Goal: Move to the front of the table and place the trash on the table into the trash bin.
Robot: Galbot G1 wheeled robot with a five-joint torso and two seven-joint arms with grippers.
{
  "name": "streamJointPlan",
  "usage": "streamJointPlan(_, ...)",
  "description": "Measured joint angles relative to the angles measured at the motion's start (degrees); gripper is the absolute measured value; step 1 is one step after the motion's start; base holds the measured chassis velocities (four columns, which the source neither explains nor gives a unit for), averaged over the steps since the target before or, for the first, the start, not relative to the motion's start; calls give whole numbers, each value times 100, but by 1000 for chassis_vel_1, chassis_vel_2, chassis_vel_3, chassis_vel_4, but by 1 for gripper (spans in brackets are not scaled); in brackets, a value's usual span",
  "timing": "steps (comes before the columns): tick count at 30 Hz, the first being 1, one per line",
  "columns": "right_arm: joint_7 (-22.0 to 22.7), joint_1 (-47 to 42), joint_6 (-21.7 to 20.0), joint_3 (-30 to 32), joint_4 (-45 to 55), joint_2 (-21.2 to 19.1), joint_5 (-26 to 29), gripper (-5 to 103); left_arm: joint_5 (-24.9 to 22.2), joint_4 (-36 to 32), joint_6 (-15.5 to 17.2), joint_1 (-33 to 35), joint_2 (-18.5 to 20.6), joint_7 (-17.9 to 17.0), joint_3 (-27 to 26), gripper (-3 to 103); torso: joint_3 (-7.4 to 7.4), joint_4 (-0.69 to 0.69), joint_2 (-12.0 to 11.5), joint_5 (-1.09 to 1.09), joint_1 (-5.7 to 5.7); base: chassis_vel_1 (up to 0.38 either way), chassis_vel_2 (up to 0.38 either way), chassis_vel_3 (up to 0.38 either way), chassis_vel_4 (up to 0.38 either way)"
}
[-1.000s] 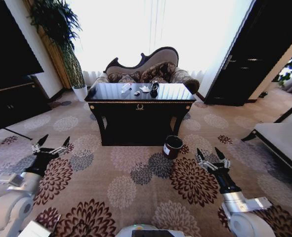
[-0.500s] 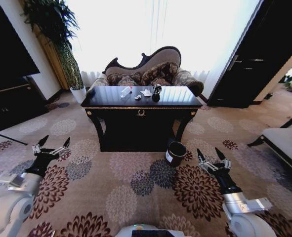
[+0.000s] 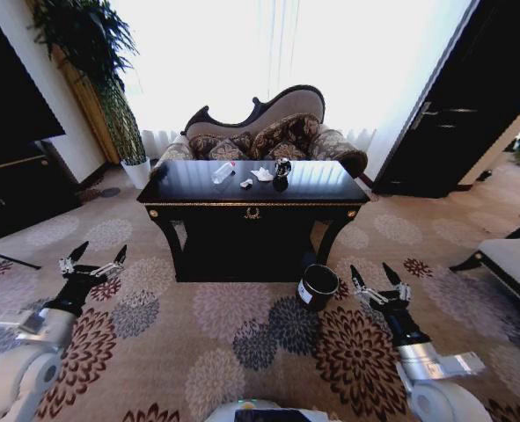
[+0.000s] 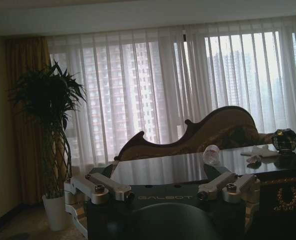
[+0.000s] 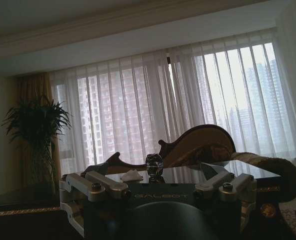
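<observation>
Across the flowered carpet [image 3: 242,352] stands the table [image 3: 252,208], long and rectangular, with a glossy black top, gold edge trim, a gold emblem at the front centre and curved legs. On its top lies the trash: a clear crinkled plastic bottle [image 3: 223,172], a crumpled white paper wad [image 3: 261,174], a smaller wad [image 3: 245,184] and a dark shiny round object [image 3: 282,166], all grouped near the middle of the far side. Beside the table's right front leg, on the carpet, sits the trash bin [image 3: 317,286], a small dark cylinder with a black inside and a white label. Both grippers are held higher than the table top, well apart from the table: the left gripper [image 3: 92,260] and the right gripper [image 3: 377,278] each have their pointed fingers spread and grasp nothing. Behind the table is a patterned sofa [image 3: 264,136].
</observation>
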Motion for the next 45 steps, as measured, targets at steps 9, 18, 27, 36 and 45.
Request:
streamJointPlan(9,-9,-36,12,-25,3,17,-37,100,-49,-93,98,0,-28,-61,66,100,0,-1,0,-1,0,-183,176,186,-166)
streamJointPlan(18,-13,-111,26,-64,44,88,-87,100,-55,-94,108,37,-8,-59,119,100,-1,0,0,0,-1,-160,158,161,-173)
streamJointPlan(27,43,-188,-126,70,131,-158,87,100,-349,-36,194,-19,260,-75,36,100,0,-1,0,0,1,-198,206,196,-227)
streamJointPlan(36,43,-130,-142,-28,119,-69,70,100,-252,-189,293,-5,187,-80,120,100,0,0,0,0,1,-202,198,214,-202)
streamJointPlan(45,217,-42,-142,-170,68,-70,-34,100,-440,-369,538,-78,335,-108,294,100,0,0,0,0,1,-172,164,171,-173)
